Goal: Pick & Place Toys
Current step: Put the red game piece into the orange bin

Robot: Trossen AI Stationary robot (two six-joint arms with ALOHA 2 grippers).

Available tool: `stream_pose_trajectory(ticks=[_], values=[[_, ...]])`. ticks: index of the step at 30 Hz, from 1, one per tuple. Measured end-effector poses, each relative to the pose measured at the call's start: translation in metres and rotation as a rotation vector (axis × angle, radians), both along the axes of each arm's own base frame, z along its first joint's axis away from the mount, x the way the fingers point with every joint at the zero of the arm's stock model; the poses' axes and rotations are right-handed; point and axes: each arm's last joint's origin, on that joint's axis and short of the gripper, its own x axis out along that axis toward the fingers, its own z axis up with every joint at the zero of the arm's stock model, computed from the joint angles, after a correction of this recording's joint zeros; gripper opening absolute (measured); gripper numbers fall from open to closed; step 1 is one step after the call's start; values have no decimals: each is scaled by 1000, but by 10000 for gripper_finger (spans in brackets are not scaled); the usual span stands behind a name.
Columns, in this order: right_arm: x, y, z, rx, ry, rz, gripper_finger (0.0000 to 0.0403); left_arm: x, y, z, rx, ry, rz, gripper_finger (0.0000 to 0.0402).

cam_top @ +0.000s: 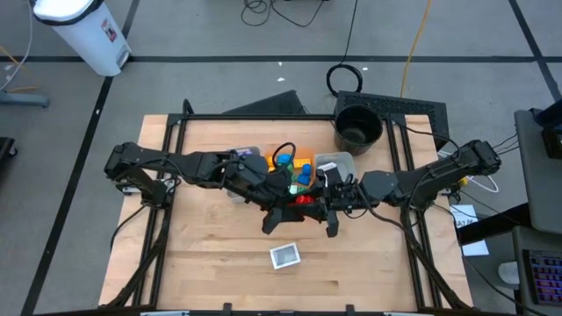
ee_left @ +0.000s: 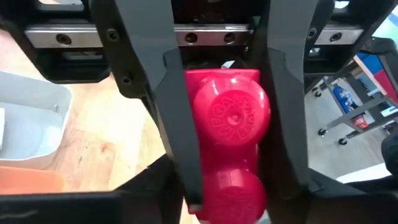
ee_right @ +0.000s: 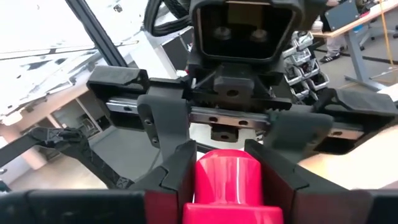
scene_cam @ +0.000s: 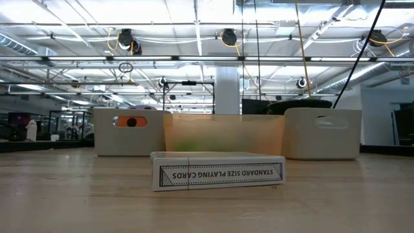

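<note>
Fingers: left gripper (ee_left: pixel 233 124) and right gripper (ee_right: pixel 221 165) both pinch one red brick (ee_left: pixel 229 149) mid-bench.
Risk: uneven release drops it.

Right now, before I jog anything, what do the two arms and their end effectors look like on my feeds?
Both arms are dark, jointed links with black cables alongside. The left end effector has two flat, dark grey fingers on a silvery slide rail with screw heads. The right end effector has the same dark fingers; the other arm's boxy black housing and screwed rail face it.
</note>
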Motion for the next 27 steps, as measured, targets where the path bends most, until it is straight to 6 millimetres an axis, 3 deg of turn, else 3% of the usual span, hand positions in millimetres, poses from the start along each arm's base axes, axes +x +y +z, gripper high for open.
stream_pose_trajectory(ticks=[5,15,21,27], values=[[1,-2,-1,10,7,-15,120,0,1,0,9,5,3,137],[-8,-10,5,-33,23,-12,160,1,2,-1,-1,0,1,156],[-33,-25,23,-58,12,-30,190,-1,12,-2,15,26,10,132],[-62,-39,38,-99,8,-74,222,-5,28,-1,39,59,40,144]])
